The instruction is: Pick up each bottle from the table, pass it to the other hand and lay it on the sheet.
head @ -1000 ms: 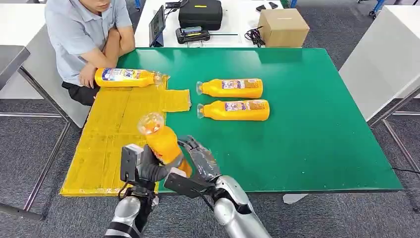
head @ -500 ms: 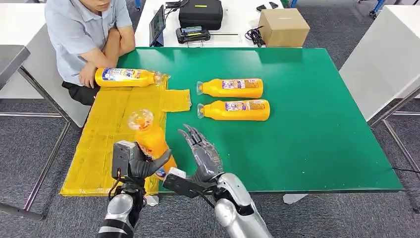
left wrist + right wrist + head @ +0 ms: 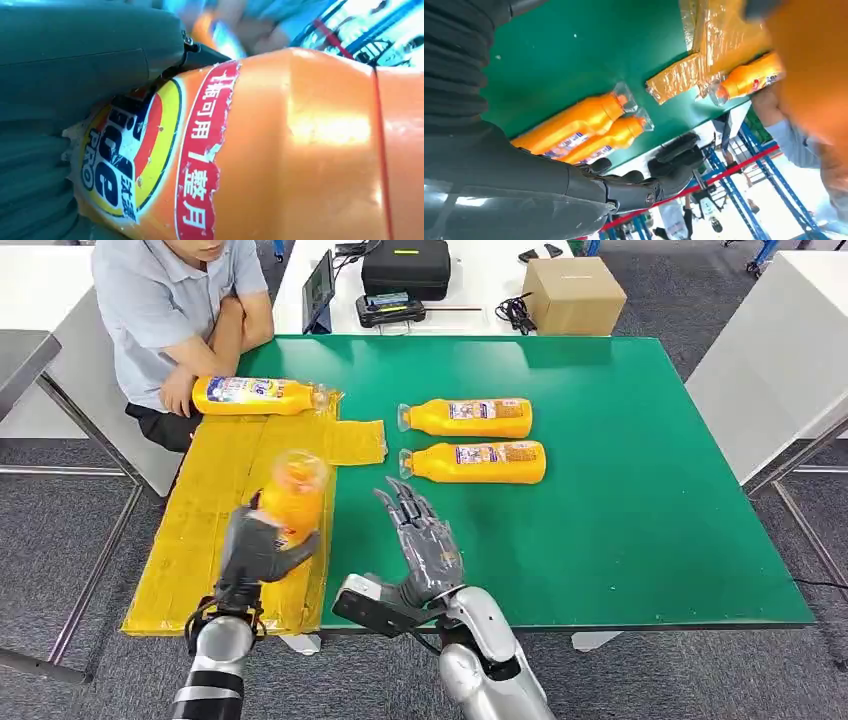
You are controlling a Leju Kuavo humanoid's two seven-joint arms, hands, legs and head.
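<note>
Two silver arms rise from the lower edge of the head view. At about 7 o'clock the left hand [image 3: 262,545] grips an orange bottle [image 3: 292,495] around its lower body, holding it nearly upright above the yellow sheet [image 3: 205,530], cap end toward the camera and blurred. In the left wrist view the grey thumb [image 3: 90,55] presses over the bottle's label beside the red strip of printed characters. At about 6 o'clock the right hand [image 3: 420,545] is raised over the green tabletop [image 3: 640,490], palm toward the left hand, its fingers [image 3: 402,502] spread and holding nothing; it stands apart from the held bottle.

Toward 12 o'clock from the right hand, two more bottles lie on their sides on the green, parallel and close together: the far bottle [image 3: 466,418] and the near bottle [image 3: 473,462], both with caps pointing to 9 o'clock. At 10 o'clock a fourth bottle [image 3: 255,396] lies on the sheet's far end, with a person's hand [image 3: 178,398] resting at its base. Beyond the tabletop stand a black case [image 3: 404,267] and a cardboard box [image 3: 572,295].
</note>
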